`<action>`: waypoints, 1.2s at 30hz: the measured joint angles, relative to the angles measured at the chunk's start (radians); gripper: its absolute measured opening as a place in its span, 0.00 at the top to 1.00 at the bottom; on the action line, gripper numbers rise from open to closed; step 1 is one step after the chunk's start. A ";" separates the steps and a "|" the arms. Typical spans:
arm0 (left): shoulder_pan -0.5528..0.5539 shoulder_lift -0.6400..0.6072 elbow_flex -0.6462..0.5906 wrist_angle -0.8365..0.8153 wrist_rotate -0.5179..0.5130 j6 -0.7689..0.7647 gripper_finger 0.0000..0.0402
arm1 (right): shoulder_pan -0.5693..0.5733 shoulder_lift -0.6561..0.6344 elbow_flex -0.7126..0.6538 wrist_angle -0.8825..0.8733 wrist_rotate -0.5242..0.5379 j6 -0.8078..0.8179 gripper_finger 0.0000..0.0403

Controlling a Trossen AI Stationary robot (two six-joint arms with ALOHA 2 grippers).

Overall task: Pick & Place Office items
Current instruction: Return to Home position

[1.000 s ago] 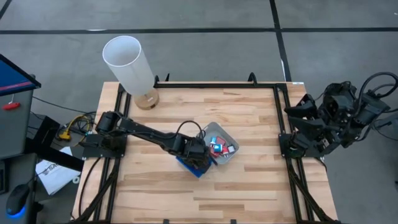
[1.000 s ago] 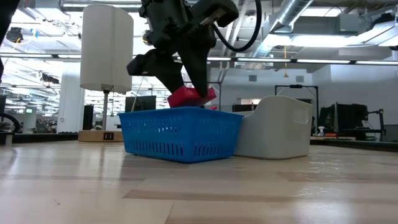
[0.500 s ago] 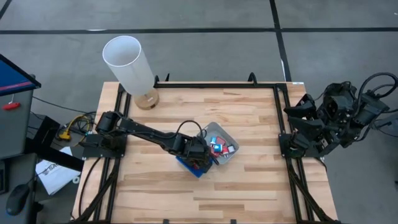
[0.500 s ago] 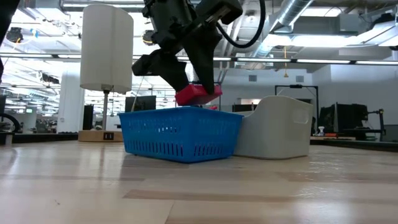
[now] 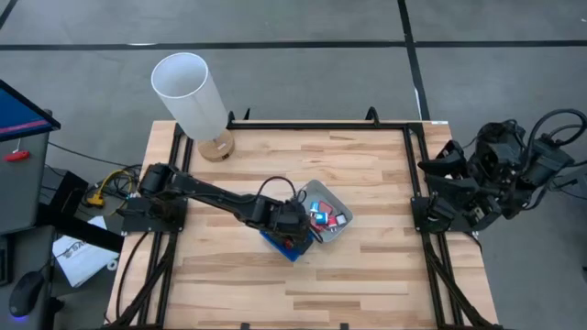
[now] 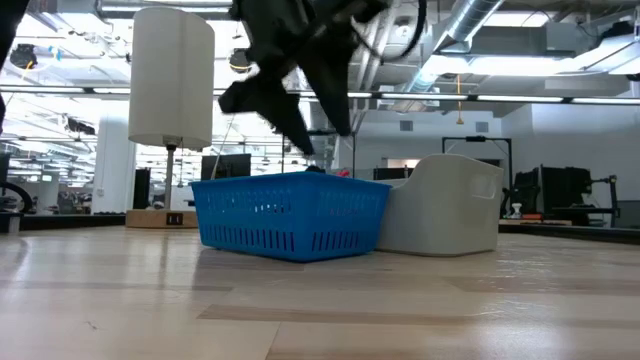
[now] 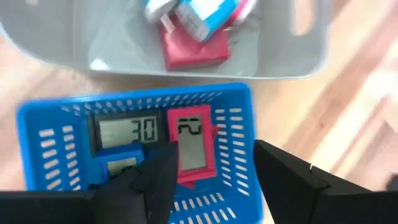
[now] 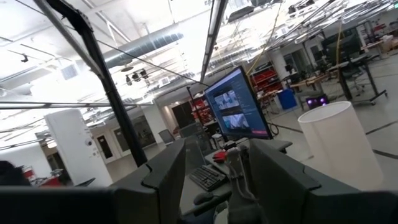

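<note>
Now the red timer (image 7: pixel 193 146) lies face up in the blue bin (image 7: pixel 43 118), touching the black timer (image 7: pixel 127 130); half a second ago my left gripper (image 7: pixel 214 149) held it above the rim. That claw hangs over the bin, wide open and empty. I judge the timer light, stiff, slick-sided plastic, best pinched across its long edges, clear of the screen. More pieces (image 7: pixel 193 50) sit in the grey tray (image 7: pixel 305 56). My right gripper (image 8: pixel 216 146) waits off the table's right edge, fingers parted, holding nothing.

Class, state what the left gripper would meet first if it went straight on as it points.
The left gripper would likely meet the red digital timer lying in the blue mesh basket.
</note>
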 joint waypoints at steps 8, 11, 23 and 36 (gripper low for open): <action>-0.152 -0.275 -0.146 -0.186 -0.232 0.023 0.48 | 0.055 -0.009 0.000 0.004 0.009 0.003 0.58; -0.262 -0.454 -0.359 -0.104 -0.275 -0.113 0.47 | 0.063 -0.013 0.000 0.015 0.011 -0.009 0.58; -0.100 -0.530 -0.779 0.857 -0.169 0.199 0.51 | 0.088 -0.022 0.000 0.039 0.011 -0.051 0.58; 0.171 -0.891 -0.894 0.815 0.123 0.636 0.51 | -0.017 0.027 0.000 0.093 0.037 -0.103 0.58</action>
